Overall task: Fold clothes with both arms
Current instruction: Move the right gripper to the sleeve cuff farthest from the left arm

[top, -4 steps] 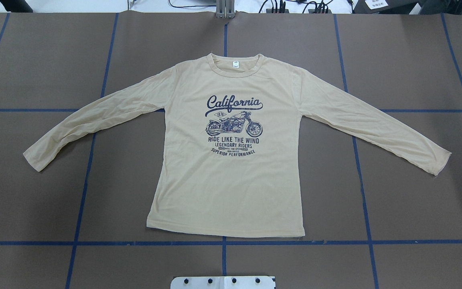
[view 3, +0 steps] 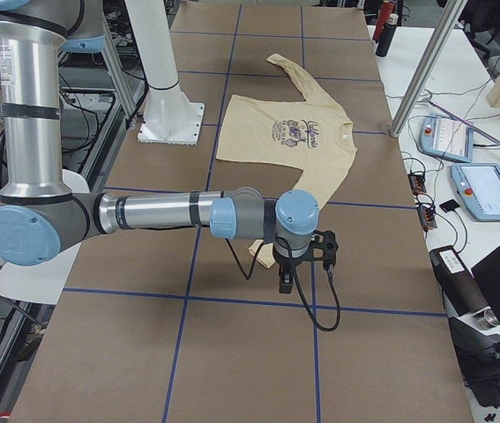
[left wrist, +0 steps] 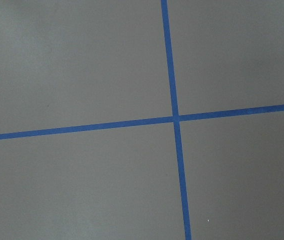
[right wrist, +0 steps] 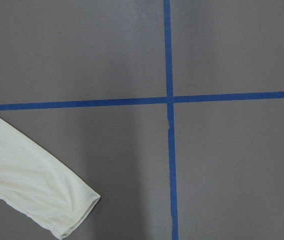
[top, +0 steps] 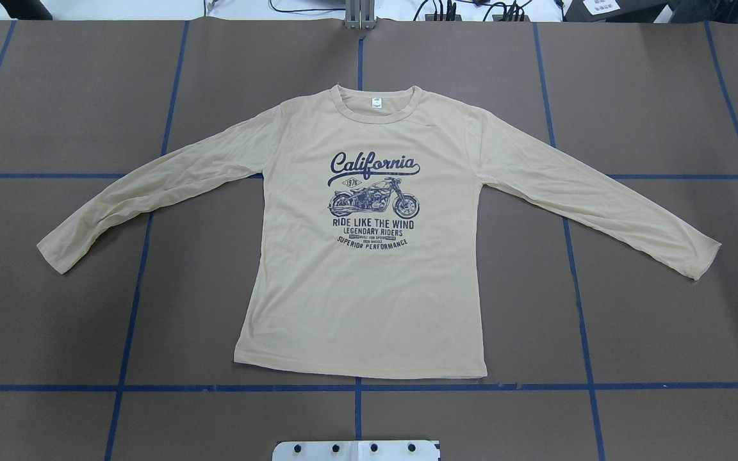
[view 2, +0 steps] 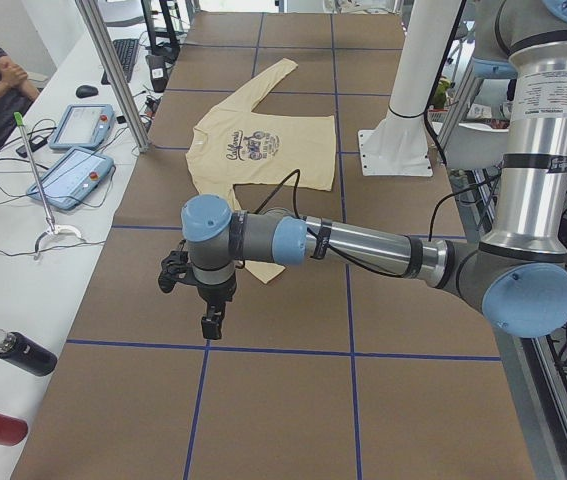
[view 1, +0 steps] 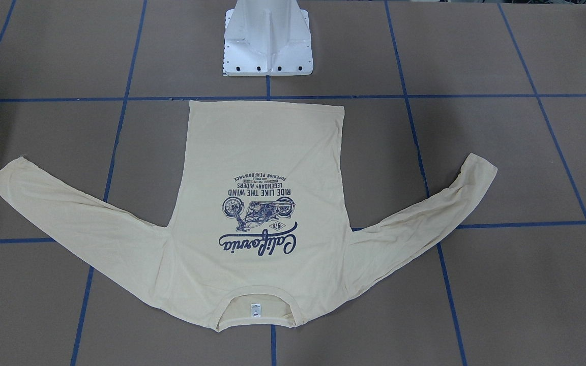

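Shirt (top: pixel 362 275) lay flat and face up on the table (top: pixel 36 333), navy print uppermost. Its collar pointed away from the pedestal (view 1: pixel 267 46), and its hem lay toward it, just short of a tape line (top: pixel 151 388). Left to right in the overhead view, the left sleeve (top: pixel 151 192) ran outward and down to its cuff, the body lay at the centre, and the right sleeve (top: pixel 599 198) mirrored the left. Both sleeves were spread clear of the body and lightly wrinkled.

The left arm (view 2: pixel 363 240) stretched high over the table near the left cuff. The left gripper (view 2: pixel 210 322) pointed down above bare brown surface, apart from the shirt. It held nothing, but whether its fingers were parted could not be told.

The right arm (view 3: pixel 161 211) reached out likewise at the opposite end. The right gripper (view 3: pixel 285 280) hung above the table near the right cuff (right wrist: pixel 71 210), not touching it, and its opening could not be told either.
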Controlling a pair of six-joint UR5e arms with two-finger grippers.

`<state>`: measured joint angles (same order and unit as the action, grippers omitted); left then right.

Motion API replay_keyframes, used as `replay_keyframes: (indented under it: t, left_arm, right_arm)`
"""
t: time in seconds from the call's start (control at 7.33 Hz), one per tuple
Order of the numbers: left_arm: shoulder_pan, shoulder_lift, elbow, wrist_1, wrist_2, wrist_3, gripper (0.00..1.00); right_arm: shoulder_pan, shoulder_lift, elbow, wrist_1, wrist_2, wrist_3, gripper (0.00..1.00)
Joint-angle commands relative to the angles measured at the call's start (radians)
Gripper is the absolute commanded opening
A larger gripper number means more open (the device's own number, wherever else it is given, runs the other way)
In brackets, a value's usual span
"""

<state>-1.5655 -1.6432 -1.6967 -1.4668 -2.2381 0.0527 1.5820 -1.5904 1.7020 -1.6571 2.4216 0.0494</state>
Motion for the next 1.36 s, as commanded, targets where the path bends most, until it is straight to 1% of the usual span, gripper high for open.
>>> replay_keyframes:
  t: [0.0,0.14,0.27,0.41,0.55,0.68,0.82,0.95,1.09,1.23]
  left_arm:
    - [0.001,-0.032,-0.038,-0.010,-0.027,-0.001,1.00]
    - [0.004,-0.032,-0.056,-0.045,-0.061,-0.001,1.00]
    - [0.011,-0.032,-0.064,-0.122,-0.061,-0.005,1.00]
    - [0.013,-0.009,-0.052,-0.204,-0.066,-0.001,1.00]
    - [0.015,0.015,-0.041,-0.261,-0.066,-0.002,1.00]
    - [0.018,0.005,-0.035,-0.294,-0.066,-0.007,1.00]
    - [0.021,0.008,-0.029,-0.299,-0.064,-0.004,1.00]
    - [0.051,0.010,-0.040,-0.297,-0.063,-0.004,1.00]
    - [0.053,0.014,-0.038,-0.302,-0.058,-0.002,1.00]
    - [0.053,0.016,-0.037,-0.320,-0.058,-0.004,1.00]
  right_arm:
    - [-0.037,0.003,0.007,0.066,0.030,0.001,1.00]
    - [-0.066,0.006,0.010,0.135,0.060,0.001,1.00]
    - [-0.130,0.021,-0.019,0.154,0.050,0.000,1.00]
    - [-0.158,0.047,-0.085,0.222,0.054,0.000,1.00]
    - [-0.177,0.008,-0.102,0.300,0.038,0.006,1.00]
    - [-0.212,-0.014,-0.104,0.359,-0.002,0.051,0.99]
    - [-0.277,-0.032,-0.104,0.420,-0.048,0.149,0.99]
    - [-0.346,-0.039,-0.099,0.539,-0.121,0.297,0.99]
    - [-0.431,-0.063,-0.104,0.641,-0.165,0.413,1.00]
    - [-0.473,-0.068,-0.104,0.677,-0.185,0.447,1.00]
